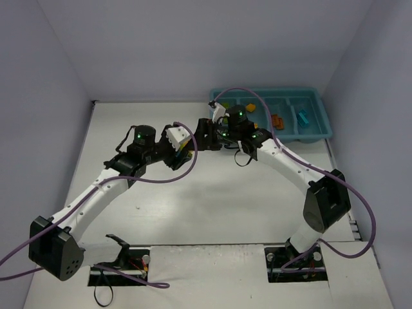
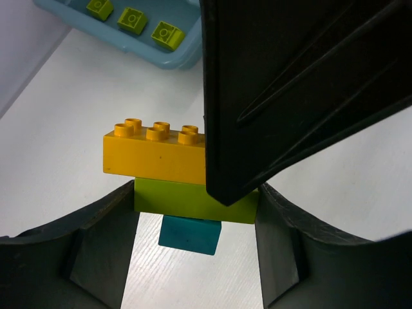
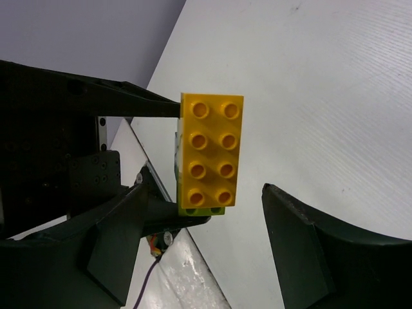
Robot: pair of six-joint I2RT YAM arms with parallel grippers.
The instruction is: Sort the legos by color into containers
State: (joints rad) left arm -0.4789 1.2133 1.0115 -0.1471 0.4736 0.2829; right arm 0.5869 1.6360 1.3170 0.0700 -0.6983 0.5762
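**Three-colour stack held between both hands, ready to be pulled apart**

The stack (image 2: 170, 177) is three joined bricks: a yellow brick (image 2: 154, 154) on top, a green brick (image 2: 174, 199) in the middle and a blue brick (image 2: 190, 235) underneath. It appears lifted off the white surface (image 2: 64, 116), in the space where the two hands meet.

The left hand (image 2: 193, 193) is closed on the green brick, with one finger against each end. Gripping the middle layer looks deliberate: it anchors the stack and leaves the top and bottom bricks free to be pulled off.

The right hand (image 3: 206, 188) is spread wide around the yellow brick, a finger on either side. There is a clear gap between brick and finger on at least one side, so it grips nothing yet. One of its fingers crosses in front of the yellow brick's end in the left wrist view.

Joined bricks cannot be sorted by colour, so the step in hand is probably separation (yellow first, by the look of it). The next move would need a firm pinch and a peel away from the left hand. The green brick could slip, or the blue one could drop.

Beyond the left hand lies the tray (image 1: 270, 91), with loose green bricks (image 2: 132, 19) in its nearest compartment.
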